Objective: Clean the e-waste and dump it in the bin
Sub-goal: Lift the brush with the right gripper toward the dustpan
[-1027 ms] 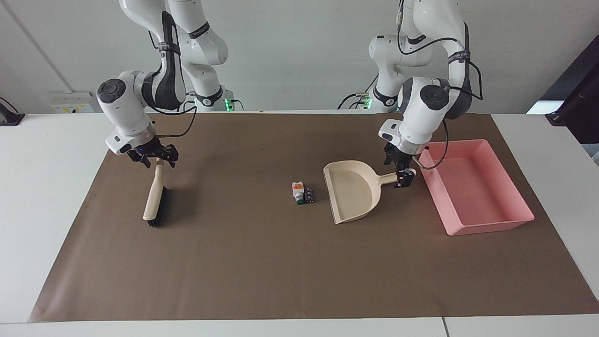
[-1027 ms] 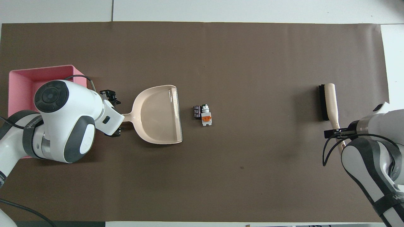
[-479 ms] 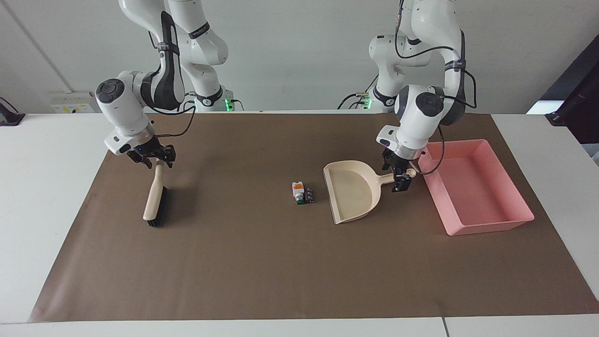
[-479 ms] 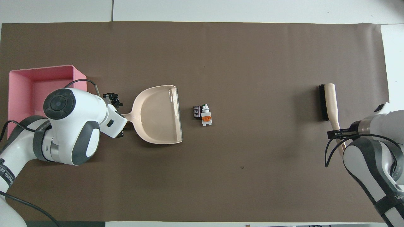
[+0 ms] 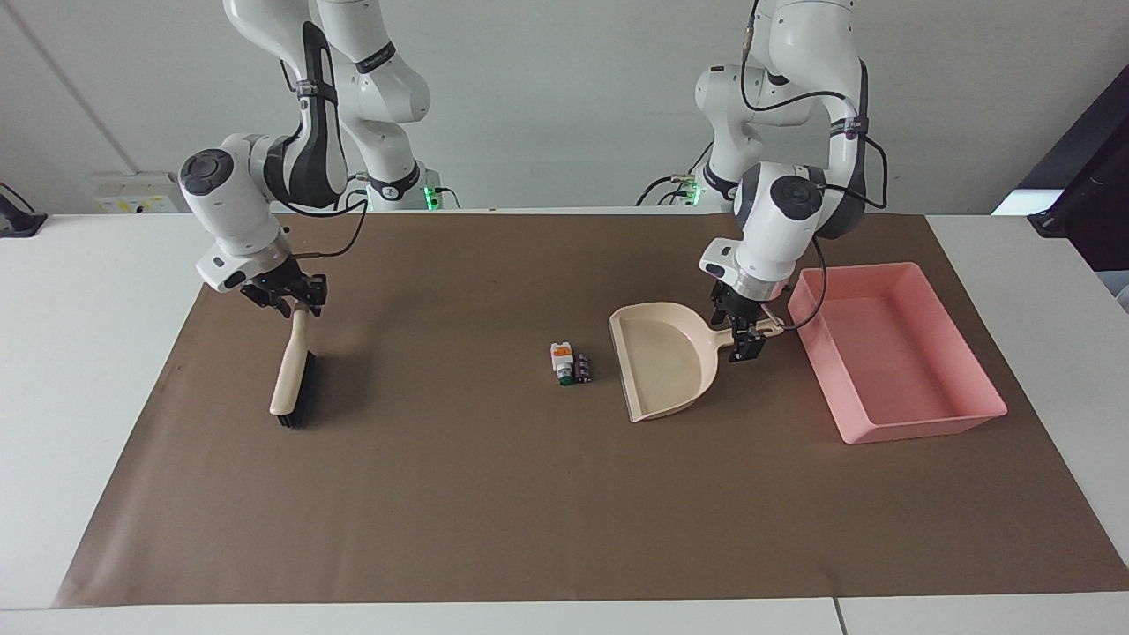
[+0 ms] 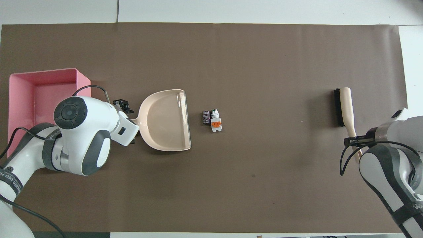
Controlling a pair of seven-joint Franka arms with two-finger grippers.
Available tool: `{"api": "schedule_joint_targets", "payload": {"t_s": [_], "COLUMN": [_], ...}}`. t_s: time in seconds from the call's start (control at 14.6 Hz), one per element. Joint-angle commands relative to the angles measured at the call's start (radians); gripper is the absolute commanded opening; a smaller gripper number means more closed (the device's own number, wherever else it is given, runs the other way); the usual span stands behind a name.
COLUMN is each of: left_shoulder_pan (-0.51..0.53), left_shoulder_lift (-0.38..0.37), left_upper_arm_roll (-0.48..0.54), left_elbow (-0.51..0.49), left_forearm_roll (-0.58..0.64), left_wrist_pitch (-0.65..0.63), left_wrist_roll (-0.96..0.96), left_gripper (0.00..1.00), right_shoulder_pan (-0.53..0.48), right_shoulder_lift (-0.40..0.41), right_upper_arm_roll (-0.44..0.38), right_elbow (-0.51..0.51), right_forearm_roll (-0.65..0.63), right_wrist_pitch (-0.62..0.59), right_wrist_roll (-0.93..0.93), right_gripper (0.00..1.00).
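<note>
Two e-waste bits, one dustpan (image 5: 663, 366), one brush (image 5: 291, 375), one bin (image 5: 917, 414).
White block (image 5: 560, 356) touches dark cylinder (image 5: 583, 368) mid-counter beside dustpan mouth; left hand (image 5: 743, 335) straddles dustpan handle, right hand (image 5: 287, 298) brush handle, grips unclear.

Your two arms (image 5: 794, 212) are the usual glossy white shells with dark grey bands at the joints, and each wrist ends in a round dark cap with a ring pattern. Black cables loop loose along the forearms down to the small black grippers. There's grey lettering on the bands, and a green light glows at each base (image 5: 430, 194).
</note>
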Motion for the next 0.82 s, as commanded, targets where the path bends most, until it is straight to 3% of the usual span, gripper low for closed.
{"api": "schedule_joint_targets", "payload": {"t_s": [0.0, 0.07, 0.14, 0.21, 0.27, 0.55, 0.75], "left_shoulder_pan": [-0.017, -0.016, -0.014, -0.016, -0.014, -0.011, -0.019], "left_shoulder_lift": [-0.002, -0.002, -0.001, 0.001, 0.005, 0.018, 0.029], "left_upper_arm_roll": [0.015, 0.013, 0.013, 0.015, 0.015, 0.015, 0.016], "left_elbow": [-0.010, -0.008, -0.008, -0.003, 0.009, 0.052, 0.093], "left_forearm_roll": [0.007, 0.007, 0.007, 0.007, 0.007, 0.007, 0.054], "left_wrist_pitch": [0.020, 0.017, 0.024, 0.026, 0.026, 0.009, -0.066], "left_wrist_roll": [-0.033, -0.029, -0.022, -0.019, -0.015, -0.015, -0.016], "left_gripper": [0.67, 0.42, 0.19, 0.09, 0.02, 0.00, 0.00], "right_shoulder_pan": [-0.018, -0.018, -0.017, -0.017, -0.017, 0.006, 0.110], "right_shoulder_lift": [-0.018, -0.018, -0.018, -0.016, -0.015, -0.007, -0.010], "right_upper_arm_roll": [0.008, 0.009, 0.009, 0.009, 0.009, 0.015, 0.017], "right_elbow": [-0.021, -0.021, -0.021, -0.019, -0.013, 0.054, 0.145], "right_forearm_roll": [0.006, 0.005, 0.005, 0.005, 0.005, 0.006, 0.006], "right_wrist_pitch": [0.011, 0.008, 0.006, 0.006, 0.003, -0.079, -0.187], "right_wrist_roll": [-0.031, -0.031, -0.026, -0.020, -0.014, 0.033, 0.134], "right_gripper": [0.53, 0.45, 0.26, 0.06, 0.00, 0.00, 0.00]}}
